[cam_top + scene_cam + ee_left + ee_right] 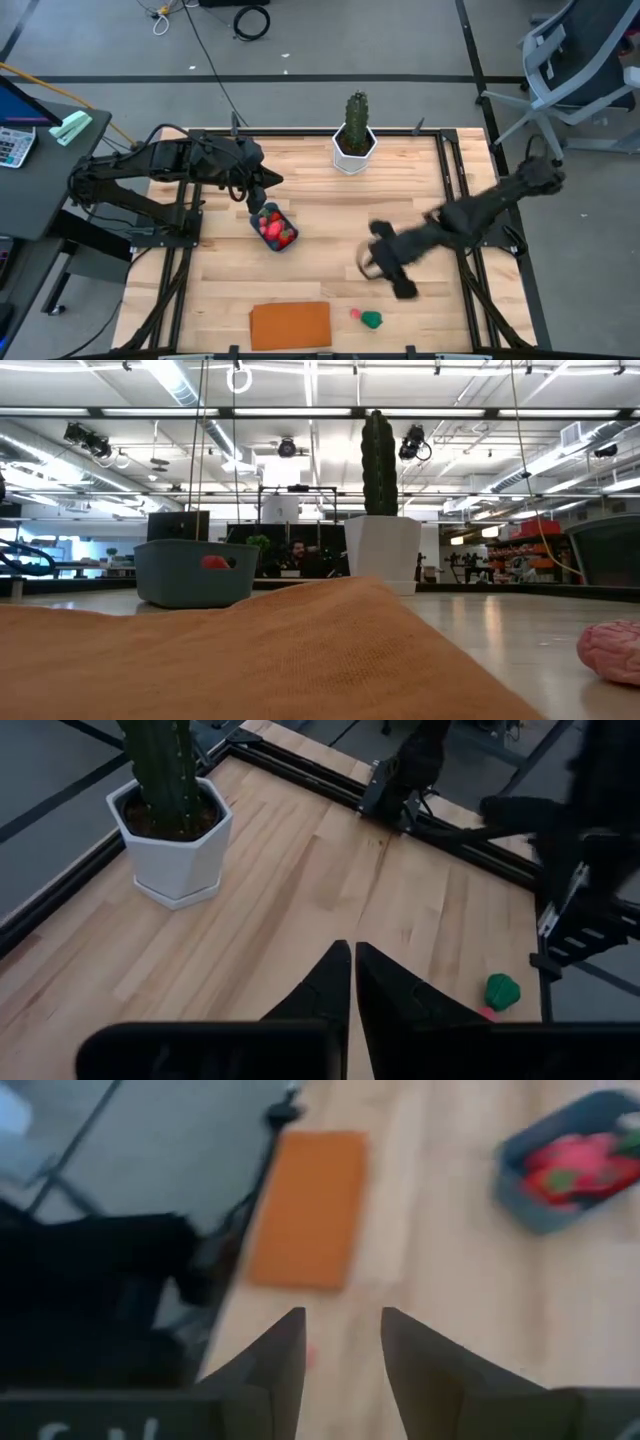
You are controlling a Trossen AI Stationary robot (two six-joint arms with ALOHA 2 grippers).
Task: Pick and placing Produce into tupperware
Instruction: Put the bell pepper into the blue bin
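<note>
The teal tupperware sits left of the table's centre with several red and pink produce pieces inside; the low view shows a red piece at its rim. A green produce piece and a small pink one lie on the wood near the near edge. My left gripper hovers just beyond the tupperware, shut and empty. My right gripper hangs right of centre above the table, open, beyond the green piece. The tupperware shows far off in the right wrist view.
A tall green cactus in a white pot stands at the far edge. A flat orange cloth lies at the near edge, left of the loose produce. A pink piece lies close to the low camera. Bare wood spans the table's middle.
</note>
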